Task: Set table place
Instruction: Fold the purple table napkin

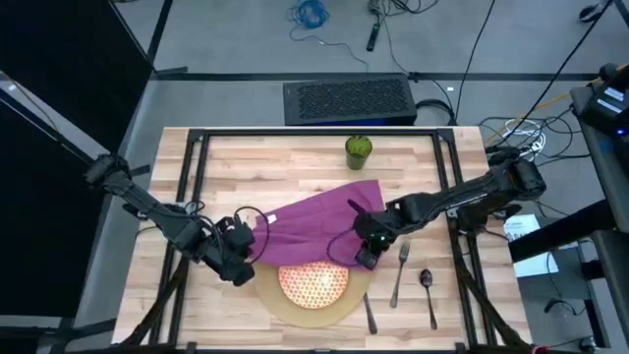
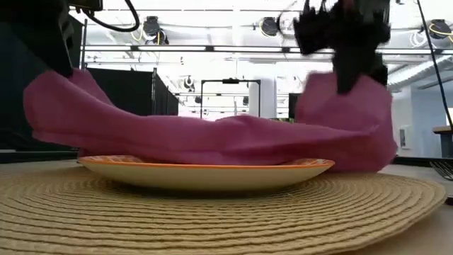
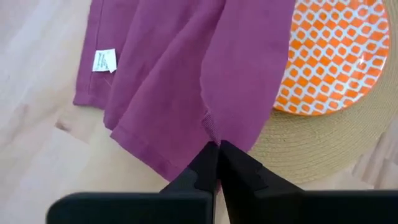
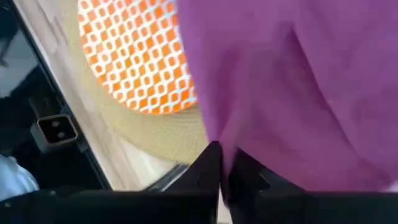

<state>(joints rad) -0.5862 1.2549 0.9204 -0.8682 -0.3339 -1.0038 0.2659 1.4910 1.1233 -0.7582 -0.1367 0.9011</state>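
A purple cloth napkin (image 1: 314, 221) stretches across the middle of the table (image 1: 197, 315), held between my two grippers. My left gripper (image 1: 239, 258) is shut on its left end and my right gripper (image 1: 366, 251) on its right end. In the low view the napkin (image 2: 212, 138) sags in the middle, just above or behind the far rim of the orange-and-white lattice plate (image 2: 205, 170). I cannot tell whether it touches the plate. The plate (image 1: 314, 283) lies flat on the round tan place mat (image 1: 275, 300) near the table's front edge. My left gripper (image 3: 216, 149) pinches the napkin between its two fingers at the near hem (image 3: 208, 130), where a crease runs into it. One layer or several, I cannot tell. That end is raised off the table. My right gripper (image 4: 222, 152) pinches the napkin's right end at a gathered fold (image 4: 217, 134). In the low view its fingers (image 2: 350, 67) point down from above. The cloth hangs below them, bunched and slack, beside the plate's right rim.
A green cup (image 1: 359, 149) stands at the table's far middle. A fork (image 1: 401, 270), a spoon (image 1: 428, 285) and a knife (image 1: 370, 313) lie right of the mat. Black frame bars (image 1: 192, 187) run along the table's edges.
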